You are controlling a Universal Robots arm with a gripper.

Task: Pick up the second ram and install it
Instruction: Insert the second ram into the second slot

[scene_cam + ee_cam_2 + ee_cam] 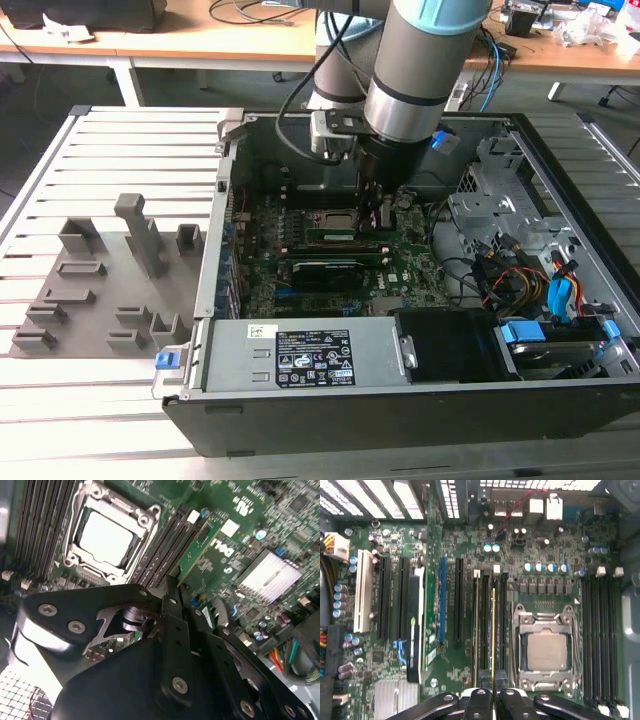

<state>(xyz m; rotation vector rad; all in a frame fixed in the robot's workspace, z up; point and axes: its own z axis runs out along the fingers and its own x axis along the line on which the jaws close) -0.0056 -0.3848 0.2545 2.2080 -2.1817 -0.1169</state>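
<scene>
The second ram [493, 630] is a narrow green strip standing on edge along a memory slot beside the processor socket [546, 650] on the motherboard [445, 540]. My gripper [493, 696] is shut on one end of it, with a black finger on each side. In the second wrist view the ram [202, 555] runs away from the gripper [172, 592], its flat side with a dark chip showing. In the exterior view the arm reaches down into the open computer case [560, 180], and the gripper [372, 222] sits at the end of the ram [335, 237]. I cannot tell how deep the ram sits in the slot.
Grey fixture blocks [140, 240] stand on the slatted table at the exterior view's left. A black expansion card [325, 268] lies just in front of the memory slots. The power supply [300, 355] closes the near side of the case. Cables and drive bays [530, 285] crowd the exterior view's right.
</scene>
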